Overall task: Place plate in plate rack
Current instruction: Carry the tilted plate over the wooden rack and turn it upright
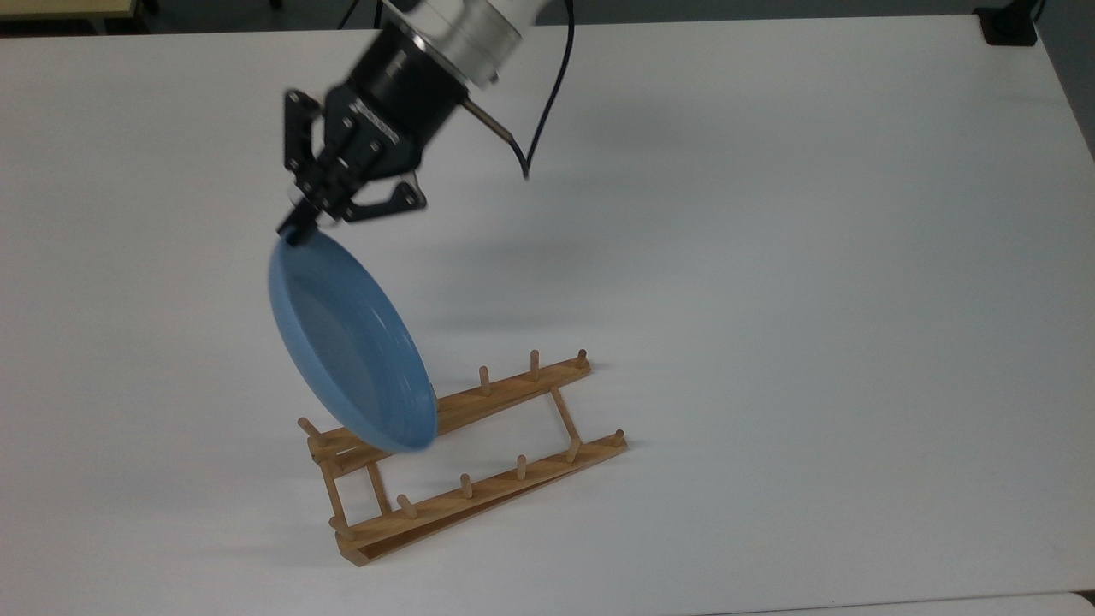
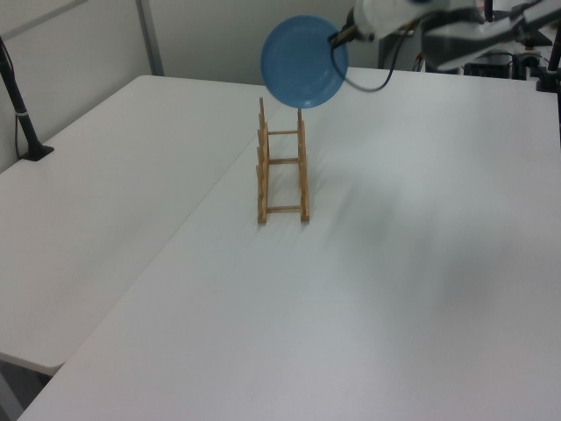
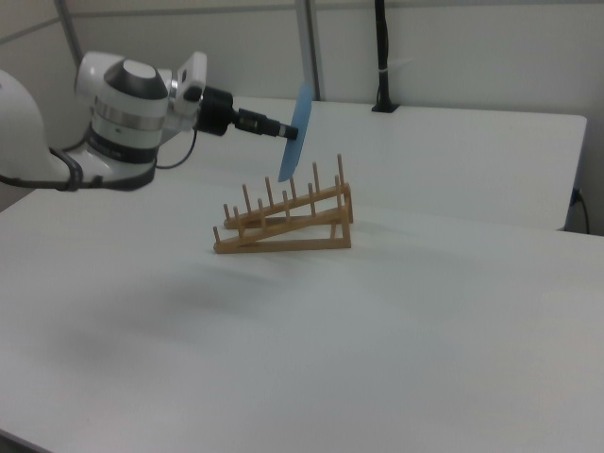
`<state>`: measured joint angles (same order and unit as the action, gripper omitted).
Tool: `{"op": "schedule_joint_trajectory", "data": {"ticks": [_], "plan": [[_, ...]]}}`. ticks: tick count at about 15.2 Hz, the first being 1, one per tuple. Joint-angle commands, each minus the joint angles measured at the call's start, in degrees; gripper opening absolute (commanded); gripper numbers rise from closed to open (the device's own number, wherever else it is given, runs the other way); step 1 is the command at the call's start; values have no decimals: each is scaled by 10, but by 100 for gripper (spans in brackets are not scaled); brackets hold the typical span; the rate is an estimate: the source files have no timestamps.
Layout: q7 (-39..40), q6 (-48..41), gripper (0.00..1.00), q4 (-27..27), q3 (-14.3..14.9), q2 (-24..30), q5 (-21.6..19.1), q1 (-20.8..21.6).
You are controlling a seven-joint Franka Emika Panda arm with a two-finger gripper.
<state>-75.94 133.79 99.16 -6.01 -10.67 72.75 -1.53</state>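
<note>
Carrying: the gripper (image 1: 295,229) holds the plate (image 1: 351,342) by its rim, in the air above the desk (image 1: 770,257).
Jaws: pinching the plate's side edge; in the top view the two black fingers meet on the rim with the plate below them in the picture.
Plate: nearly on edge, seen as a thin blue sliver in the right view (image 3: 298,132) and as a full disc in the left view (image 2: 302,61); its hollow side faces the top view's right.
Rack: the plate rack (image 1: 466,453) lies flat on the desk, its two rails running from the top view's lower left to upper right, pegs standing up.
Key relation: the plate sticks out sideways from the jaws, and its lower edge is over the rack's end at the top view's left; the right view shows it clear of the pegs, above the higher end of the rack, not touching.
Alignment: the disc looks to stand roughly across the rails, which is how a gap between pegs would take it.
Next move, as a judgement: lower it so the bottom edge drops between two neighbouring pegs on both rails.
Risk: the rim striking a peg top and shoving the light rack.
</note>
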Motion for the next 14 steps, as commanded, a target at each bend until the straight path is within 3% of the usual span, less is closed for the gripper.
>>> {"op": "schedule_joint_trajectory", "data": {"ticks": [1,10,14], "plan": [[-92,10,0,-9,0,-29,65,18],[-258,-25,0,-23,-1,-72,196,34],[-259,-34,0,-24,-1,-91,206,36]]}}
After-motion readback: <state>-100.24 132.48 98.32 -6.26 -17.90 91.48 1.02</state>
